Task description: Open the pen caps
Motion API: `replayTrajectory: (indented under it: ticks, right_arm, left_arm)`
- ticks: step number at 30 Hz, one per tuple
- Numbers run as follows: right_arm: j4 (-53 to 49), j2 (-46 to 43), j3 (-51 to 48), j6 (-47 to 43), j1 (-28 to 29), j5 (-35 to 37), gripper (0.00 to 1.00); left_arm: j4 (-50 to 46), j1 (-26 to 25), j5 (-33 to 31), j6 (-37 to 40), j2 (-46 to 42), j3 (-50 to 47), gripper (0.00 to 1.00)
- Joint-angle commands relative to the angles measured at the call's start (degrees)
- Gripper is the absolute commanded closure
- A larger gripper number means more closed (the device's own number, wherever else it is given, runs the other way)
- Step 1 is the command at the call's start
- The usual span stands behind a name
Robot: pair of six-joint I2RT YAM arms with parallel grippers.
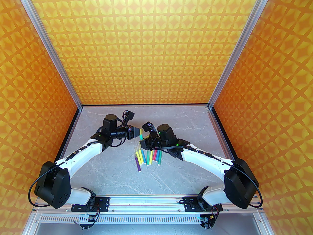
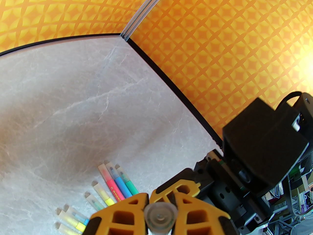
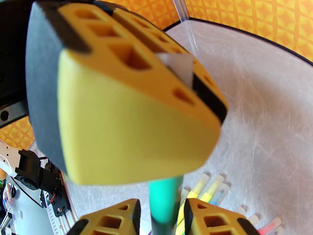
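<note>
left wrist: pen cap [image 2: 160, 215] translucent, colourless, round-ended

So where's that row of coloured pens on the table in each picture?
Top view: the row of pens lies just below the centre of the picture.
Left wrist view: bottom left, running up from the lower edge.
Right wrist view: bottom right, behind the blurred green pen.
Shared landmark: the grey marble table under them.
</note>
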Motion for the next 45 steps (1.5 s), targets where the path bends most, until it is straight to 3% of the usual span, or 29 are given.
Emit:
replayTrajectory:
  ticks: [1,6,16,22,39,42,45]
  right_arm:
    - [3.0,0.9,-0.3,0.5,0.3,0.4,0.65]
    - [3.7,1.1,0.1,0.5,0.3,0.3,0.72]
    - [2.8,-1.0,-2.8,0.1,0.2,0.7,1.0]
    - [0.6,-4.9,-7.6,-0.7,0.3,0.7,1.0]
    - [1.3,-13.0,-18.0,-1.2,0.3,1.9,1.0]
    - [0.5,-13.3,-18.0,-1.1,0.2,4.8,1.0]
    - [-3.5,-12.7,-15.8,-1.6,-0.5,13.0,1.0]
  left_arm:
    - [-0.3,-0.3,2.0,-1.6,0.8,2.1,1.0]
    - [-0.3,-0.3,2.3,-1.9,0.3,2.0,1.0]
    - [0.7,0.7,1.9,-2.4,-0.9,2.1,1.0]
    - [1.6,3.1,-3.3,-4.4,-1.8,1.9,1.0]
    - [7.9,6.1,-3.5,-13.5,1.9,3.1,1.0]
    - [3.4,7.0,-3.7,-9.9,1.5,4.5,1.0]
    - [-8.0,8.4,-7.6,-2.9,1.1,7.9,1.0]
